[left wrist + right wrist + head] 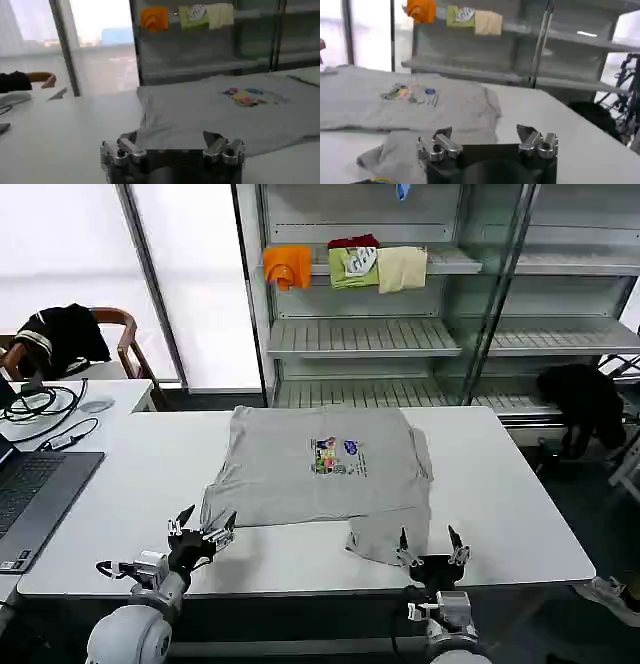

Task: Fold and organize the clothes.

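Shirt [320, 469] flat (print upward), collar to the right

Matt grey cloth shirt [325, 469] lies on a smooth white tabletop [520, 514]; the shelf [365, 336] behind looks like grey metal.

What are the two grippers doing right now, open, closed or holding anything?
Left gripper: jaws open, empty, at the near-left edge of the grey shirt.
Right gripper: jaws open, empty, at the shirt's near sleeve.
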`<state>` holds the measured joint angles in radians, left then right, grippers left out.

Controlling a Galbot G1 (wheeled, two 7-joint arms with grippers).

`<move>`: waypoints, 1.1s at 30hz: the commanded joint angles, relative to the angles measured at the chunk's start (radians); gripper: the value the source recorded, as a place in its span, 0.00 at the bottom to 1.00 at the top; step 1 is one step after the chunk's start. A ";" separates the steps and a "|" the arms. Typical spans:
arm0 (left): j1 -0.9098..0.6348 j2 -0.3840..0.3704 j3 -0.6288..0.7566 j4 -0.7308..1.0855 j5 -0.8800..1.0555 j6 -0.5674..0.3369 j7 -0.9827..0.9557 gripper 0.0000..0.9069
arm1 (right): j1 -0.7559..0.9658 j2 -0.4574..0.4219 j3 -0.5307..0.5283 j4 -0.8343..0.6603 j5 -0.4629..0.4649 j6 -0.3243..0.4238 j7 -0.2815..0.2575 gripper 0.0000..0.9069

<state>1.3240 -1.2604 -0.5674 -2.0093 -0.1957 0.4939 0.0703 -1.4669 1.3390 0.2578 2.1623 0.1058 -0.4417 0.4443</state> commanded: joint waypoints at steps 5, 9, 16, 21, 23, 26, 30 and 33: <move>-0.044 0.029 -0.007 0.068 -0.081 0.041 -0.017 1.00 | -0.014 0.009 -0.012 -0.009 0.054 -0.005 0.019 1.00; -0.045 0.028 -0.008 0.082 -0.093 0.040 -0.016 1.00 | -0.018 0.011 -0.012 -0.007 0.056 -0.004 0.019 1.00; -0.040 0.023 0.001 0.086 -0.092 0.041 -0.016 1.00 | -0.021 0.011 -0.012 -0.016 0.060 0.002 0.018 1.00; -0.040 0.021 0.002 0.104 -0.092 0.039 -0.014 1.00 | -0.022 0.011 -0.014 -0.025 0.068 0.004 0.015 1.00; -0.038 0.020 0.002 0.107 -0.091 0.038 -0.013 1.00 | -0.019 0.011 -0.013 -0.032 0.076 0.009 0.011 1.00; -0.036 0.020 0.003 0.108 -0.091 0.038 -0.013 1.00 | -0.014 0.014 -0.012 -0.044 0.078 0.017 0.010 1.00; -0.032 0.022 0.005 0.106 -0.090 0.039 -0.012 0.92 | -0.013 0.016 -0.016 -0.058 0.081 0.024 0.008 0.61; -0.028 0.022 0.005 0.107 -0.089 0.039 -0.011 0.04 | -0.014 0.017 -0.016 -0.063 0.081 0.028 0.004 0.00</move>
<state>1.2948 -1.2400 -0.5632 -1.9119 -0.2797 0.5294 0.0581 -1.4816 1.3542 0.2409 2.1066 0.1810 -0.4135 0.4468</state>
